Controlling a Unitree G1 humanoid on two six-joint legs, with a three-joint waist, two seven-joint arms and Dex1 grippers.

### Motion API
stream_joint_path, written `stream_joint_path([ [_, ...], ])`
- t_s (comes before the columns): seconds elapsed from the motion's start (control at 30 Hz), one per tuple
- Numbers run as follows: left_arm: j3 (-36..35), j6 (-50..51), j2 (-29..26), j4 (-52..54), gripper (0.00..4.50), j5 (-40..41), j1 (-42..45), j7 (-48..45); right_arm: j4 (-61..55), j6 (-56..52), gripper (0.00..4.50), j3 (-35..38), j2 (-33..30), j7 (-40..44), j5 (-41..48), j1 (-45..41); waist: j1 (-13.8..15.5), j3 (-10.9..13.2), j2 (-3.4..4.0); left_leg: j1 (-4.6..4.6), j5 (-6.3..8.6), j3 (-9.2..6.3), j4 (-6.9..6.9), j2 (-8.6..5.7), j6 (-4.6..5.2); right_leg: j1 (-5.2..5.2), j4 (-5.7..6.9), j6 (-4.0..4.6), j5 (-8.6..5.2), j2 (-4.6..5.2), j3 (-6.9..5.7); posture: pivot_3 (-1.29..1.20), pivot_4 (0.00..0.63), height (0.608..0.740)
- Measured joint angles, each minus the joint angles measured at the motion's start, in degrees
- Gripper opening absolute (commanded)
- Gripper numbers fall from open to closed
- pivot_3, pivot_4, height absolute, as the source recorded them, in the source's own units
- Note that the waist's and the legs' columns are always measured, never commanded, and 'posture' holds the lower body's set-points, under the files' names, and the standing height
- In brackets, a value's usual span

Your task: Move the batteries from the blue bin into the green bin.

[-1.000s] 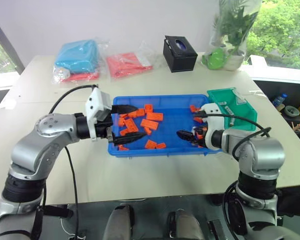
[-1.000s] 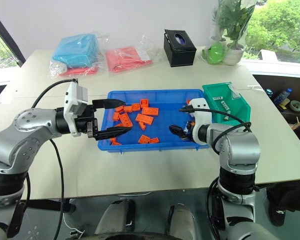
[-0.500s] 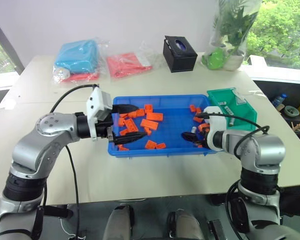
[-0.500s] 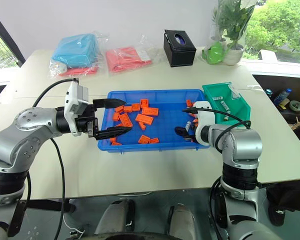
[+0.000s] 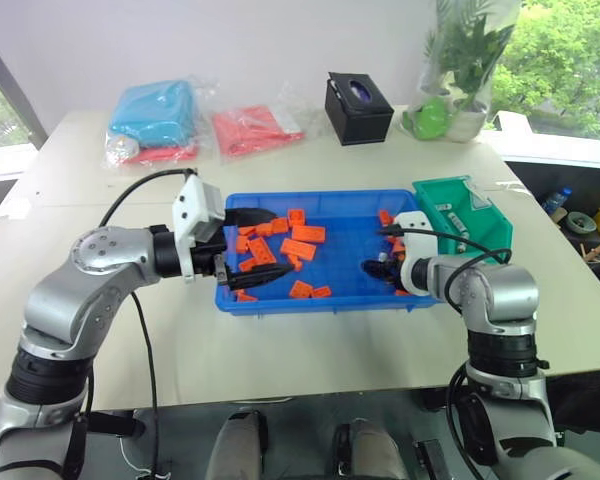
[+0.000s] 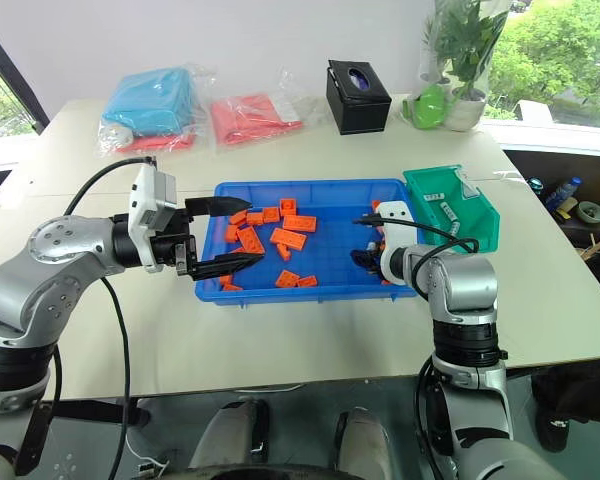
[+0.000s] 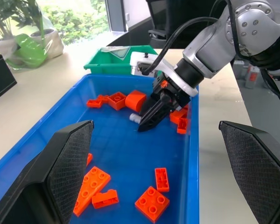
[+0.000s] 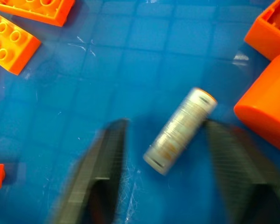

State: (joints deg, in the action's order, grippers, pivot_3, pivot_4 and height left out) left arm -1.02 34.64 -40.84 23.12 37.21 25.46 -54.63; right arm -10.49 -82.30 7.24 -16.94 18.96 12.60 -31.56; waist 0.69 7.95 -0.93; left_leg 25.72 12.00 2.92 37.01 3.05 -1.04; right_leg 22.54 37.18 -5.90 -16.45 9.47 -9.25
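**Right gripper straddling a battery at the right end of the blue bin**

Look to the centre of your head view: the blue bin (image 5: 330, 296) sits on the pale table (image 5: 280, 350), with the green bin (image 5: 480, 222) touching its upper right corner. Your right gripper (image 7: 147, 122) points down into the right end of the blue bin, among a few orange bricks (image 7: 116, 99). In the right wrist view its two fingers (image 8: 93, 168) stand either side of one battery (image 8: 179, 130), a silver-grey cylinder lying flat and slantwise on the blue floor. There is a gap between each finger and the battery, so the claw is partly open and holds nothing. A rounded orange piece (image 8: 266, 116) lies just beside the battery, at the right edge of that frame.

In the left wrist view you can see the same battery as a small pale stub (image 7: 134, 118) at the tip of the right gripper, next to the orange rounded piece.

Your left gripper (image 5: 248, 246) hangs at the left end of the blue bin, pointing toward the middle of the frame, its black fingers spread wide with nothing between them. More orange bricks (image 5: 300, 248) lie scattered below and beyond it.

Inside the green bin you can make out a pale cylinder (image 5: 446, 211), probably another battery, though it is small.

At the top of the frame sit a light-blue package (image 5: 155, 115), a red package (image 5: 252, 128), a black box (image 5: 358, 106) and a potted plant (image 5: 460, 60).
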Motion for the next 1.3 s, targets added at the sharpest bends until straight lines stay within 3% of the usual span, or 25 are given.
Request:
stream_joint_path([
  [0.07,-0.01,-0.03,0.0,-0.01,4.5,-0.01,0.01,-0.03,-0.66,-0.76,0.07,-0.11,0.0,0.02,0.32,0.06,0.02,0.0,0.01,0.0,0.0,0.0,0.0,0.0,0.0,0.0,0.0,0.0,0.0,0.0,0.0,0.0,0.15,0.651],
  [0.33,-0.02,-0.13,0.0,-0.61,4.5,-0.06,0.1,-0.37,-1.43,-1.23,0.03,2.33,-1.79,1.78,3.98,-2.61,0.05,0.2,0.32,0.16,0.0,0.03,0.02,-0.01,0.0,0.11,-0.05,0.0,0.01,0.01,0.01,0.0,0.15,0.651],
  [0.5,-0.07,-0.15,-0.04,-0.63,4.5,-0.07,-0.07,-0.62,3.9,3.69,0.03,10.75,-10.68,2.24,4.9,-13.9,0.2,0.18,0.29,0.2,-0.04,0.03,-0.01,-0.04,0.09,0.13,-0.09,-0.13,0.07,0.0,0.0,0.0,0.15,0.651],
  [0.6,-0.17,-0.15,-0.21,-0.64,4.5,-0.06,-0.73,-1.01,10.85,8.75,0.03,12.6,-16.9,1.61,3.2,-14.97,0.14,0.09,0.13,0.22,-0.01,0.07,-0.02,-0.05,0.11,0.11,-0.19,-0.11,0.06,0.01,0.0,0.0,0.15,0.651],
  [0.83,-0.2,-0.14,-0.39,-0.68,4.5,-0.04,-0.76,-1.72,19.97,16.8,3.69,8.09,-20.62,3.8,0.97,-9.2,-0.33,0.28,0.43,0.2,-0.05,0.11,-0.01,-0.03,0.17,0.15,-0.08,-0.16,0.09,0.03,0.01,0.0,0.15,0.651],
  [0.93,-0.37,0.18,-1.21,-0.78,4.5,0.33,-0.69,-1.9,20.24,24.32,3.69,6.05,-23.75,8.83,1.18,-8.25,-0.28,0.35,0.52,0.21,-0.05,0.11,0.0,-0.03,0.17,0.15,-0.11,-0.17,0.09,0.03,0.01,0.0,0.15,0.651],
  [1.03,-3.64,1.83,-3.76,-1.0,4.5,1.89,-1.12,-1.9,16.1,36.0,3.69,6.56,-32.16,22.99,4.31,-3.56,0.28,0.45,0.48,0.25,-0.02,0.07,-0.01,-0.05,0.17,0.11,-0.19,-0.45,-0.09,0.03,0.0,0.0,0.15,0.651],
  [1.17,-7.65,4.01,-6.71,-0.82,4.5,4.74,-1.86,-2.81,12.97,45.72,3.69,9.05,-38.75,37.12,8.2,3.13,0.05,0.43,0.33,0.04,0.08,0.08,-0.01,-0.04,0.03,-0.12,-0.34,-0.42,-0.14,0.05,-0.01,0.0,0.15,0.651],
  [1.3,-11.52,6.01,-10.5,-0.85,4.5,6.9,-3.96,-4.02,10.12,49.14,3.69,13.63,-40.59,48.35,14.05,11.44,0.03,0.46,0.35,-0.09,0.09,0.07,-0.03,0.01,0.03,-0.21,-0.36,-0.3,-0.19,0.07,-0.01,0.0,0.15,0.651],
])
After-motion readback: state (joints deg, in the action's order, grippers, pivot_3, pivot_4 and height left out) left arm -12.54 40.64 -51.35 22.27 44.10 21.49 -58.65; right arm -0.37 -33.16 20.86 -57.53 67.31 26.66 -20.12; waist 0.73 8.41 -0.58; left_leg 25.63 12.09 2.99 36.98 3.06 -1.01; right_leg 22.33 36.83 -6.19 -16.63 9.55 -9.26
